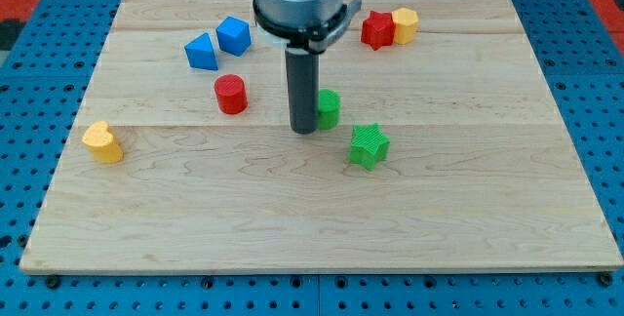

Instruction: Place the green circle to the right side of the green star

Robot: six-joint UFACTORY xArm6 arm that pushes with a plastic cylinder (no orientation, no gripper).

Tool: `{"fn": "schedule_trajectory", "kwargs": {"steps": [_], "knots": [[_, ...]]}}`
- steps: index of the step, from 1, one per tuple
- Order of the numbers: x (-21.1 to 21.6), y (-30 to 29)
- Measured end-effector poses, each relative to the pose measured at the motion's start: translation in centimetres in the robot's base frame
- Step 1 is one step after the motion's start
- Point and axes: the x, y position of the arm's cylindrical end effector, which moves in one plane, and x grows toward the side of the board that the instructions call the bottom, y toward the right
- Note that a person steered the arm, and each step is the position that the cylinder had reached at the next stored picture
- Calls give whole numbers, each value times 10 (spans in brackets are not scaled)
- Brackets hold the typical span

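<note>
Basically, wooden board fills the frame. My tip sits mid-frame, touching the green circle from its left; no jaws, just a rod. Green star lies just lower right of the circle. Red cylinder left of the rod, yellow heart far left.

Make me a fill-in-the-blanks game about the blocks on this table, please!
1. My tip is right beside the green circle, on the view's ____ side of it.
2. The green star sits closer to the view's ____ edge than the green circle.
3. The red star touches a block whose colour is ____.
4. The number of blue blocks on the wooden board is ____.

Missing words: left; bottom; yellow; two
</note>
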Motion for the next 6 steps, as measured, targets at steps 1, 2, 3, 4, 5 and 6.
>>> {"fn": "schedule_trajectory", "kwargs": {"steps": [1,2,3,4,5,6], "knots": [[-28,9],[-50,14],[-40,64],[-10,92],[-44,115],[-20,141]]}}
